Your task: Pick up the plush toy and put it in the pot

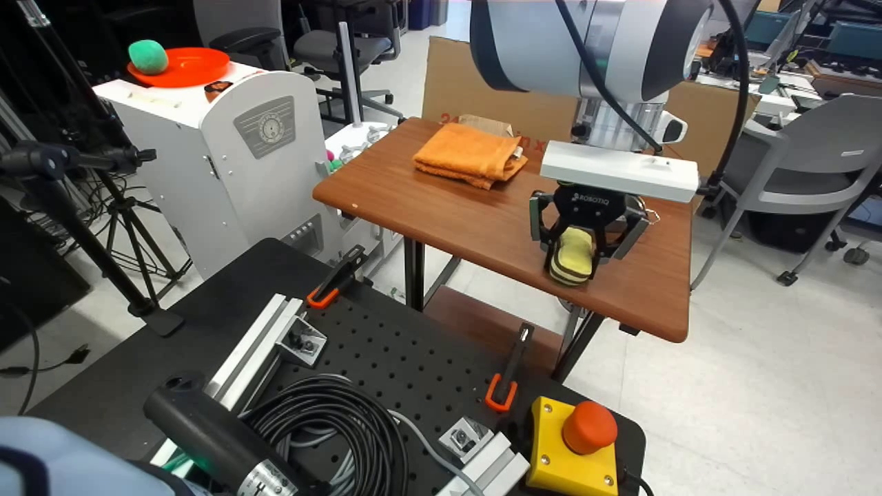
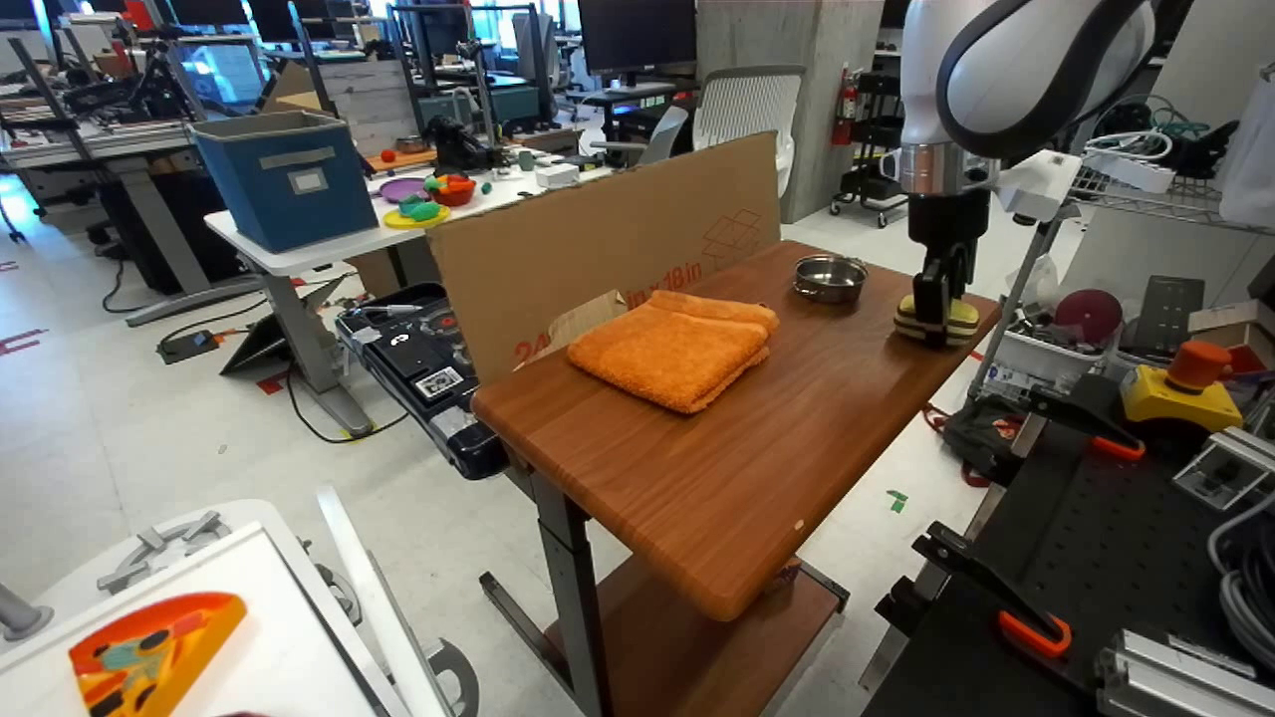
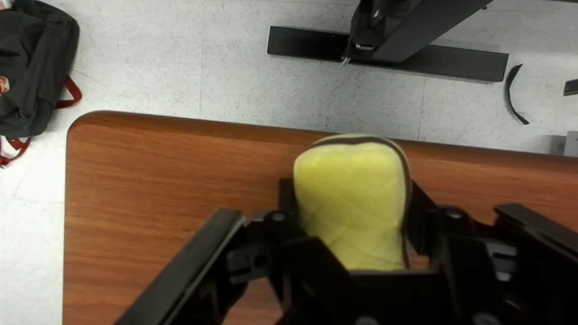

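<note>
The plush toy [image 1: 574, 249] is a yellow lump with dark brown and cream striped sides. It is near the table's edge, low at the tabletop; I cannot tell if it touches the wood. My gripper [image 1: 576, 264] points down with a finger pressed on each side of the toy. In the wrist view the toy [image 3: 352, 180] fills the space between the fingers of the gripper [image 3: 352, 203]. In an exterior view the toy [image 2: 962, 321] shows around the gripper [image 2: 938, 314]. The shallow silver pot [image 2: 832, 287] stands upright on the table; it is out of the wrist view.
A folded orange cloth [image 1: 470, 151] lies on the brown table [image 1: 427, 200]; it also shows in an exterior view [image 2: 672, 349]. A cardboard sheet [image 2: 618, 249] stands along the table's far side. A black bench with an emergency stop [image 1: 575, 448] is in front.
</note>
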`<state>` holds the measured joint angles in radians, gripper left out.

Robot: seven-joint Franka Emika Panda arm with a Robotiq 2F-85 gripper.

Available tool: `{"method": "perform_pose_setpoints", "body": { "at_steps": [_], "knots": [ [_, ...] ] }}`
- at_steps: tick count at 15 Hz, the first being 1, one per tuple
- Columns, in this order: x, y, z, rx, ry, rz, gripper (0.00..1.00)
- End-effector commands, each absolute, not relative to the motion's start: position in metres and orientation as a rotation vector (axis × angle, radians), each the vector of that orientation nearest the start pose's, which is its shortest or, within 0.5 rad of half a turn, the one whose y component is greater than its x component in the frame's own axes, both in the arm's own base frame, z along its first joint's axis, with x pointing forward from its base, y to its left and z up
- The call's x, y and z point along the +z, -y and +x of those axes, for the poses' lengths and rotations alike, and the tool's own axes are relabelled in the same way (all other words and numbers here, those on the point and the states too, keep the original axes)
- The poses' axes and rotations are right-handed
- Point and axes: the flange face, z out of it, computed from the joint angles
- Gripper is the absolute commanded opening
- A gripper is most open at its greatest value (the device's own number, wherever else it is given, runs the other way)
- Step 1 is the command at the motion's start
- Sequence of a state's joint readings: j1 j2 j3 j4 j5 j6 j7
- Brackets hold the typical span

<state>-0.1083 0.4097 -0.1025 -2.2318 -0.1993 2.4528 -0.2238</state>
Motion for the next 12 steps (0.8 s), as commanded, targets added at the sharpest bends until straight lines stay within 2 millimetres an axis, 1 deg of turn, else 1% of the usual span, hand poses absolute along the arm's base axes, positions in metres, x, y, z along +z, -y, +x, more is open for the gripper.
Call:
{"method": "perform_pose_setpoints", "body": {
  "at_steps": [1,3,5,7,8,9,11,12],
  "knots": [
    [0.183,0.110,0.519,0.348,0.337,-3.219,0.27],
    [0.200,0.107,0.522,0.326,0.335,-3.218,0.13],
    [0.223,0.106,0.533,0.254,0.318,-3.247,0.00],
    [0.246,0.108,0.548,0.178,0.302,-3.268,0.05],
    [0.257,0.110,0.558,0.141,0.291,-3.278,0.02],
    [0.265,0.111,0.567,0.104,0.274,-3.293,0.03],
    [0.275,0.117,0.589,0.035,0.240,-3.322,0.04],
    [0.274,0.120,0.599,0.008,0.227,-3.328,0.04]
  ]
}}
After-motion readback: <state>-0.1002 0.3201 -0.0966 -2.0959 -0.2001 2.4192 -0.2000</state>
